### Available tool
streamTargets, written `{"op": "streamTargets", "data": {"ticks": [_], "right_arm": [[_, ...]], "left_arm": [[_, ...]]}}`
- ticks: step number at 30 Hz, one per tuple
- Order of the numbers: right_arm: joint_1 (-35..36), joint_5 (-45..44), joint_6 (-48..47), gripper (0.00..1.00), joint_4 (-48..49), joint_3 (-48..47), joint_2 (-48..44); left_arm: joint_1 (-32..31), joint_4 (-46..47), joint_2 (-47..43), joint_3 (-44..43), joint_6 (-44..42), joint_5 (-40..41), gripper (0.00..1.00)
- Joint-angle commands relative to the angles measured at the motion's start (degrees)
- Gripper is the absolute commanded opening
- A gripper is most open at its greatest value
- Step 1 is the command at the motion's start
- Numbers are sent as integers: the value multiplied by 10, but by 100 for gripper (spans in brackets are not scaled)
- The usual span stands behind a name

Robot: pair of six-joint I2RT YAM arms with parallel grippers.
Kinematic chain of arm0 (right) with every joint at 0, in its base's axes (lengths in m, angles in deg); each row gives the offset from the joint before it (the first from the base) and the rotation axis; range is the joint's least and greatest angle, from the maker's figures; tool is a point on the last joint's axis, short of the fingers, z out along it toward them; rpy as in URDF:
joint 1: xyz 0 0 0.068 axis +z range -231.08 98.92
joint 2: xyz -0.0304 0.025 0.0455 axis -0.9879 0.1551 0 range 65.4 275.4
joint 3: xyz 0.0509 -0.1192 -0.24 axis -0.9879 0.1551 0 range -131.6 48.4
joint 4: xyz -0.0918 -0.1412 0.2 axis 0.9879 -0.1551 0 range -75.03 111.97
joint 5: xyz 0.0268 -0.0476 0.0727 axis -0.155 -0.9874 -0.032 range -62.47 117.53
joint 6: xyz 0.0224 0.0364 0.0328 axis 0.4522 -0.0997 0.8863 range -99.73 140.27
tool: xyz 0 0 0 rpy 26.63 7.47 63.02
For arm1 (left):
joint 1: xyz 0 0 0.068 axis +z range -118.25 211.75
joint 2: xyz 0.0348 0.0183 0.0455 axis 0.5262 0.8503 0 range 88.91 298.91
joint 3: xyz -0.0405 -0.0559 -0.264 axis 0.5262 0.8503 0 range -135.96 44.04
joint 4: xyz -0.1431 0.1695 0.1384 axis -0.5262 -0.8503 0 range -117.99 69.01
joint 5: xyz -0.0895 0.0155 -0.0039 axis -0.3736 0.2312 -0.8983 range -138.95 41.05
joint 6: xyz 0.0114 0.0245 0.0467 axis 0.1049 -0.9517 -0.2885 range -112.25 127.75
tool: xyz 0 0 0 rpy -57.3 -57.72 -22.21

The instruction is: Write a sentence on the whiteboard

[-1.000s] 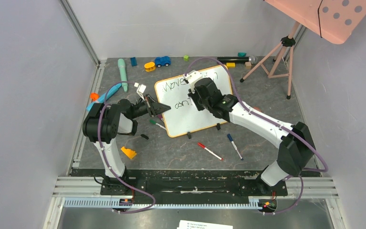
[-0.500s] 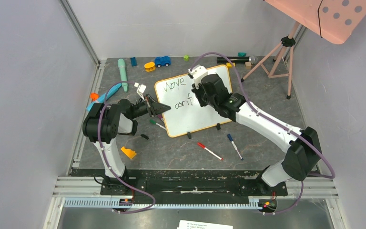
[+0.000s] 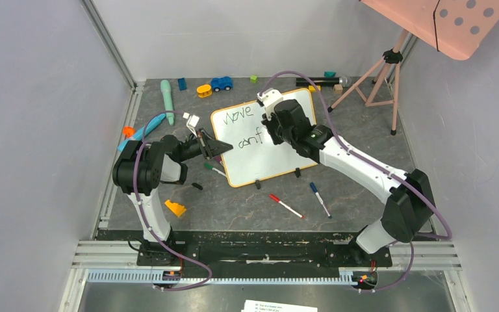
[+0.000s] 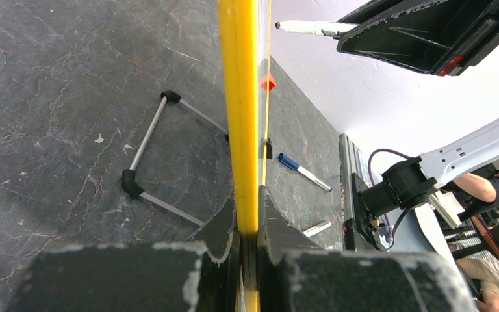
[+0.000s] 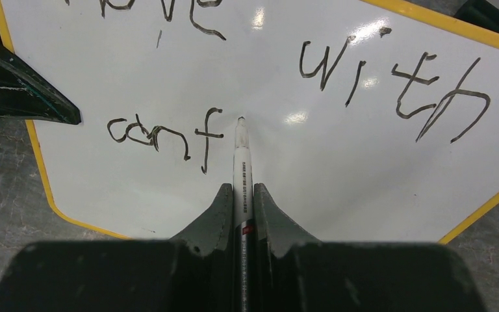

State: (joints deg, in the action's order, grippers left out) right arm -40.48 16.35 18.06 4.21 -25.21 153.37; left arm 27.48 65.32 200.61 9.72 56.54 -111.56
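— Where is the board?
— The board (image 3: 269, 162) sits in the middle of the worktop (image 3: 357, 188), nearer the far edge and turned askew. Its two black feet (image 3: 297, 172) are on the side facing the near edge.

— What is your left claw doing?
— My left claw (image 4: 247, 218) is pinching the board's yellow-orange frame on its left side, one finger against each face.

— And the right?
— My right claw (image 5: 239, 195) is pressed together on a marker (image 5: 241, 159), over the middle of the board. The tip points at the white surface just right of the "f". I cannot tell whether it is touching or just off.

— What does the sentence read?
— The sentence (image 5: 166, 133) runs in two rows of dark, wobbly strokes: "Move" and "with" above, "conf" below.

— What else is on the worktop?
— A red marker (image 3: 286, 206) and a blue marker (image 3: 319, 199) lie between the board and the near edge, apart from each other. A green-capped marker (image 3: 212, 168) lies just beside the board's near left corner. A blue toy car (image 3: 221, 83) stands near the far edge.
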Motion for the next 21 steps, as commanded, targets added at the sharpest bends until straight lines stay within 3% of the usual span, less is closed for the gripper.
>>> {"op": "streamTargets", "data": {"ticks": [1,21], "right_arm": [[-3,16,-8,0,12,-29,7],[-4,-7,1,0,-1,-26,21]], "left_arm": [[2,29,8,3,-107,28,2],[2,29,12,-1,-105,27,2]]}}
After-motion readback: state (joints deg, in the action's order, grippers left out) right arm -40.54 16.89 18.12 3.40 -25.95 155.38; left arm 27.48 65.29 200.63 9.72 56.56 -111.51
